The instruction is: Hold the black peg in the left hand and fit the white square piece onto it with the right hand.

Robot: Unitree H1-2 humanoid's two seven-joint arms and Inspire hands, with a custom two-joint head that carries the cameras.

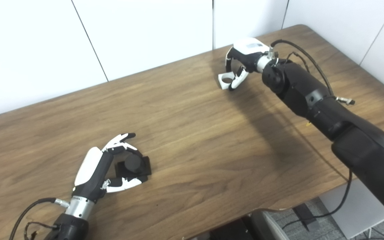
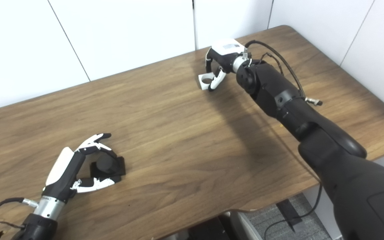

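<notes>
Over at the near left of the wooden table [image 1: 192,126], the left hand [image 1: 108,166] lay low on the surface with its fingers [image 1: 120,140] curled over the top of the black peg [image 1: 133,163] and its thumb coming in underneath from the near side. The hand cupped the piece loosely; I could not tell whether it had truly clamped down, and the peg's square base looked to be flat on the wood, not lifted. The peg was a stubby round post on a flat black plate. It looked like hard plastic, light and rigid, with nothing that would give under pressure. My guess was that the base plate's edges were the sensible place to pinch it, leaving the post bare and pointing up for the other part.

Between the two hands there was only bare tabletop; they were well apart.

At the far right, near the back edge, the right hand [image 2: 219,65] arched down from above, its fingers and thumb closed around the white square piece [image 2: 205,81]. The piece showed a round hole through its face, and it sat at or just on the table; whether it had cleared the surface I could not say. It too seemed a small, stiff, light block, likely smooth-sided and prone to slip or twist in a fingertip hold. Gripping it by two opposite outer sides seemed right, since that would keep the hole open for the post.
</notes>
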